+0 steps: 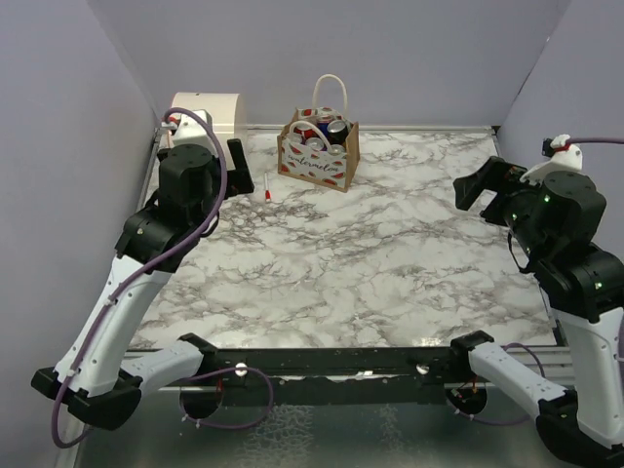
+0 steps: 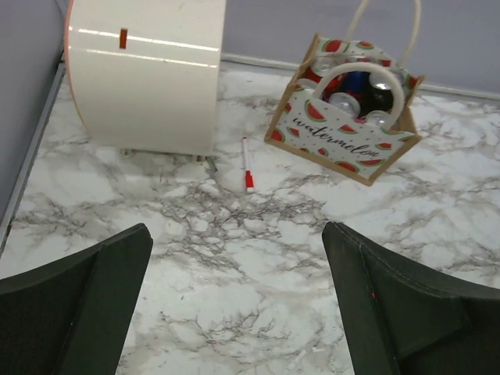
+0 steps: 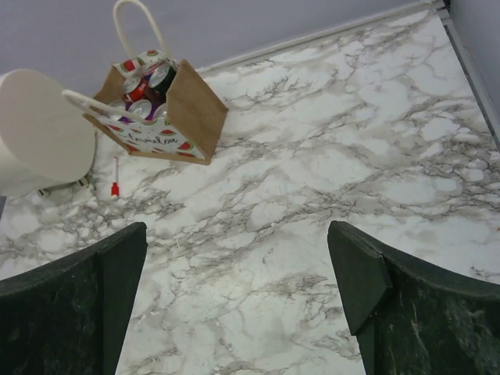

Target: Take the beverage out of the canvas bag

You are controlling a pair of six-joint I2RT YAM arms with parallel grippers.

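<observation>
The canvas bag [image 1: 317, 156], tan with watermelon prints and white loop handles, stands upright at the back middle of the marble table. Several beverage cans [image 1: 327, 130] stand inside it, tops showing. The bag also shows in the left wrist view [image 2: 344, 141] with the cans [image 2: 355, 90], and in the right wrist view [image 3: 168, 117]. My left gripper [image 1: 239, 166] is open and empty, left of the bag and apart from it. My right gripper [image 1: 475, 185] is open and empty, at the right side, far from the bag.
A cream cylindrical container [image 1: 205, 112] lies at the back left corner, also in the left wrist view [image 2: 144, 74]. A small white pen with a red cap [image 1: 268, 187] lies on the table between my left gripper and the bag. Grey walls enclose the table.
</observation>
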